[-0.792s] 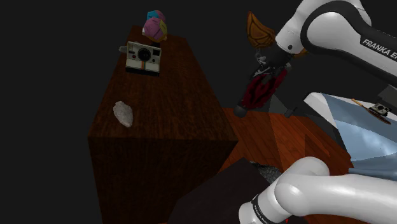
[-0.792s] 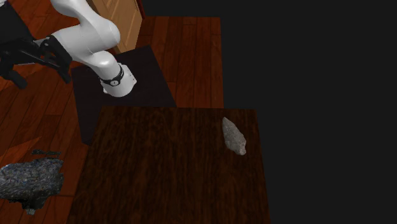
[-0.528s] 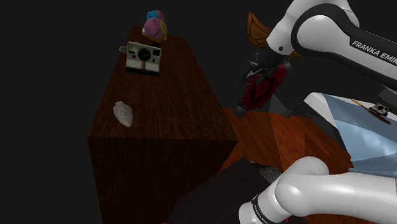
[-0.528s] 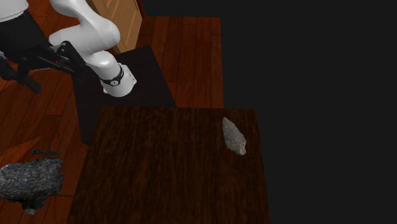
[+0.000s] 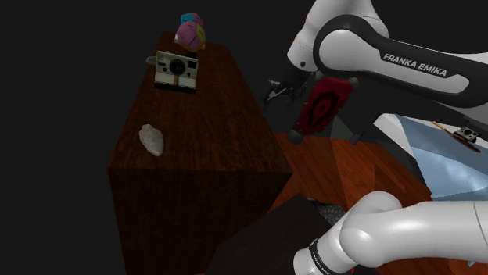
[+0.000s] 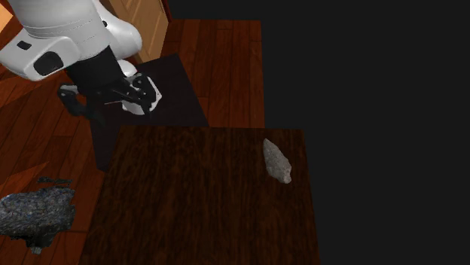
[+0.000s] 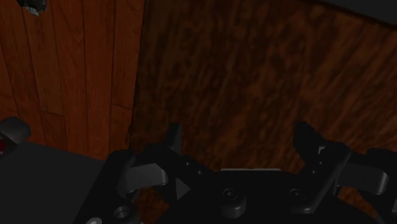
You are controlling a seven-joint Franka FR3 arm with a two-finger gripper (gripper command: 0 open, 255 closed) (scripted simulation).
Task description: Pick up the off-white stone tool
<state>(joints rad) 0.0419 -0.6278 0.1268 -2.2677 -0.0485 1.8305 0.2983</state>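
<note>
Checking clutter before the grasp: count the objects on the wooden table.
3: stone tool toward the near end; instant camera and multicoloured ball at the far end.

Every view is dim and low in contrast: the dark brown wooden worktop barely separates from the near-black surroundings, and the pale grey-white stone tool reads as a small light patch on it. The white arm is brightest, softly lit from above and shading to grey beneath, while the reddish plank floor glows warmer on the shoulder view's right. In the wrist view the black gripper nearly merges with the dim wood, picked out by faint grey highlights; edges are crisp.
</note>
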